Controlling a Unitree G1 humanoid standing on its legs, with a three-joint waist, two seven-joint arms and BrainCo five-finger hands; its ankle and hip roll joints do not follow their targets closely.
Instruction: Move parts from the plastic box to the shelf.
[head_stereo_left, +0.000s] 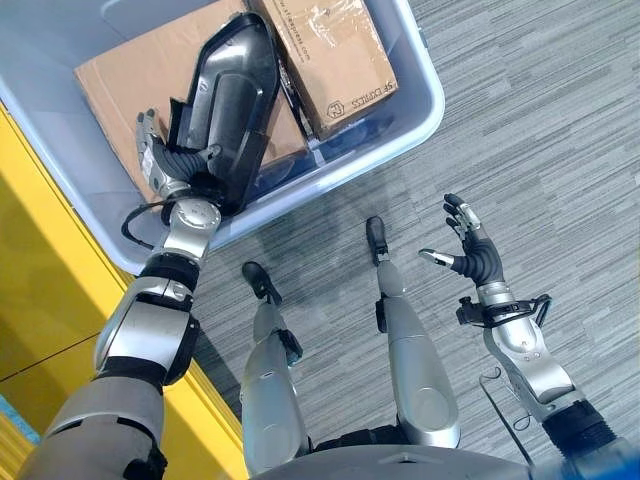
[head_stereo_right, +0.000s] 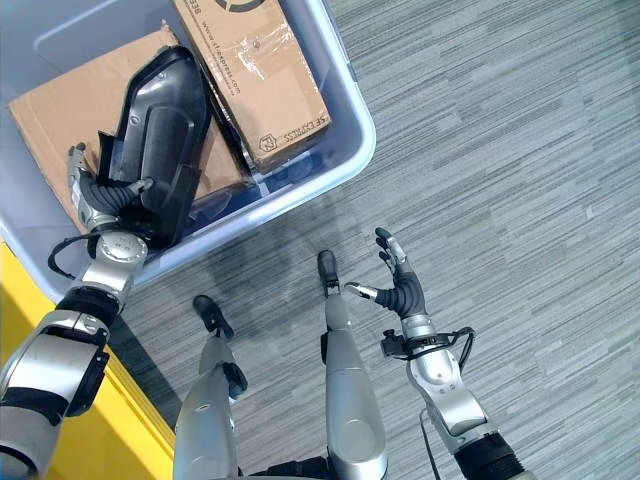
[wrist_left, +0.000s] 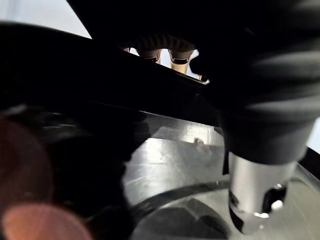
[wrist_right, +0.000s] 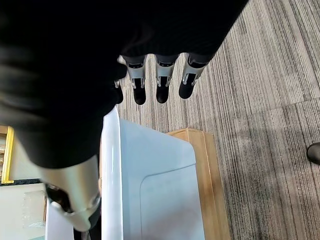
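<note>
Left robot hand (head_stereo_left: 160, 160) reaches for black part (head_stereo_left: 225, 105) over plastic box (head_stereo_left: 425, 110) rim.

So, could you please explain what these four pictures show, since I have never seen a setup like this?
It is a two-armed humanoid robot. The two wide pictures come from cameras in its head, looking down; the two close ones come from cameras on its wrists. On a light brown board above the grey carpet stands a pale blue plastic box holding two cardboard boxes and a black moulded part. The left hand is in the box with its fingers open at the lower end of that part. The right hand hangs open over the carpet, holding nothing. A yellow surface runs beside the box.
</note>
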